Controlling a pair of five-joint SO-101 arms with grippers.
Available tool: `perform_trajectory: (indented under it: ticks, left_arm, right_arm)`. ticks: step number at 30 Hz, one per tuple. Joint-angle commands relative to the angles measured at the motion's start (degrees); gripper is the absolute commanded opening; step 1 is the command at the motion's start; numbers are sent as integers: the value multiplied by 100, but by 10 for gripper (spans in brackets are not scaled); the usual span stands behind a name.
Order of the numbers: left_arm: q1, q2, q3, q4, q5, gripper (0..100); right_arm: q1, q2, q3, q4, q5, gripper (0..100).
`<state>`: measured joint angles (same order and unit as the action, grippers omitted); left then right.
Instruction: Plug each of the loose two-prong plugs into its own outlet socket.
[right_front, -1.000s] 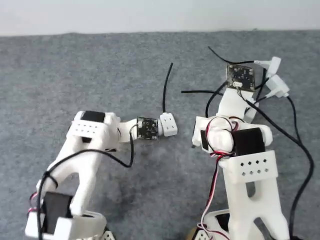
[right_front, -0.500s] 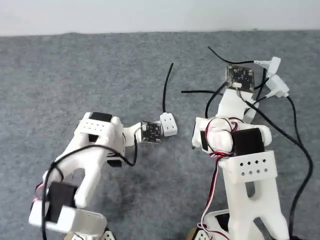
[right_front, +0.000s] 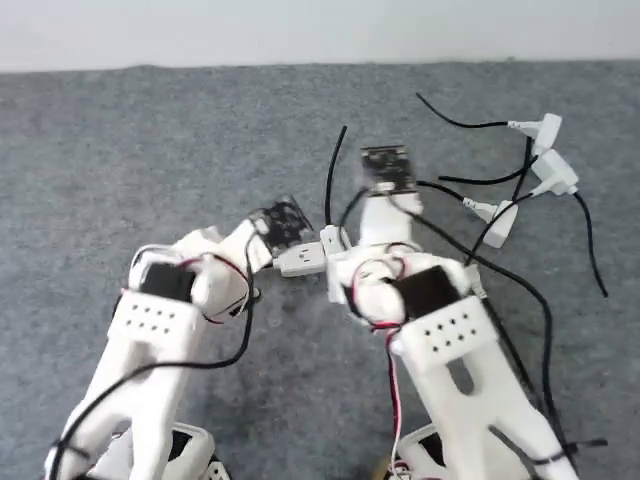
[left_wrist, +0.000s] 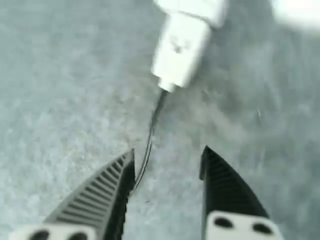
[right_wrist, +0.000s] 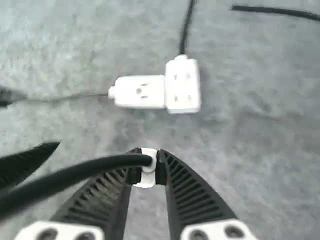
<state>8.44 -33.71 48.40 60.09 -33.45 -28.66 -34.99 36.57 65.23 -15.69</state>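
A white outlet block (right_wrist: 183, 85) lies on the grey carpet, and a white plug (right_wrist: 139, 92) with a thin black cord sits in its side. My left gripper (left_wrist: 168, 151) is open just behind that plug (left_wrist: 182, 47), the cord running between its fingers. My right gripper (right_wrist: 145, 172) is shut on a small white plug on a thick black cable, a short way from the outlet block (right_front: 336, 240). In the high view three loose white plugs (right_front: 546, 128) (right_front: 556, 173) (right_front: 497, 221) lie at the far right.
Thin black cords (right_front: 333, 170) trail across the carpet behind the outlet. The thick black cable (right_front: 520, 285) runs along the right arm toward the table's front. Both arms crowd around the outlet in the middle, and bare carpet (right_front: 120, 150) lies to the left.
The right arm has swung left from the plug cluster to the outlet, carrying the thick-cabled plug. The left arm has shifted and drawn back, and a white plug now shows in the outlet's side.
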Motion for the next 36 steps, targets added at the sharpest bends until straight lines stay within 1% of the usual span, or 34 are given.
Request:
perform_trajectory:
  ticks: [1, 6, 9, 12, 13, 15, 20, 26, 30, 36]
  left_arm:
    - [-9, -809, 426, -765, 1336, 207]
    - [-62, -1178, 1297, -1908, 2163, 207]
    - [-536, -1178, 1675, -2646, 2330, 207]
    - [-1099, -1178, 2167, -3578, 2488, 207]
    - [-1213, -1231, 2299, -3745, 2558, 207]
    - [-1301, -1222, 2308, -3771, 2646, 207]
    - [-1240, -1178, 2325, -3938, 2673, 207]
    - [-1266, -1169, 2431, -4158, 2673, 206]
    - [-1266, -1169, 2431, -4167, 2681, 206]
    - [-1266, -1169, 2431, -4176, 2681, 206]
  right_arm:
    - [-215, 382, -721, -57, -97, 8]
    - [-224, 1437, -1714, 462, -70, 8]
    - [-233, 2193, -2312, 620, -62, 8]
    - [-233, 2844, -2778, 620, -62, 8]
    - [-233, 3029, -2892, 620, -62, 8]
    - [-295, 3319, -3095, 576, -62, 8]
    - [-374, 3890, -3710, 567, -62, 8]
    - [-391, 4233, -4466, 567, -44, 8]
    - [-286, 4391, -4527, 462, 343, 8]
    - [40, 4796, -4536, 4, 413, 8]
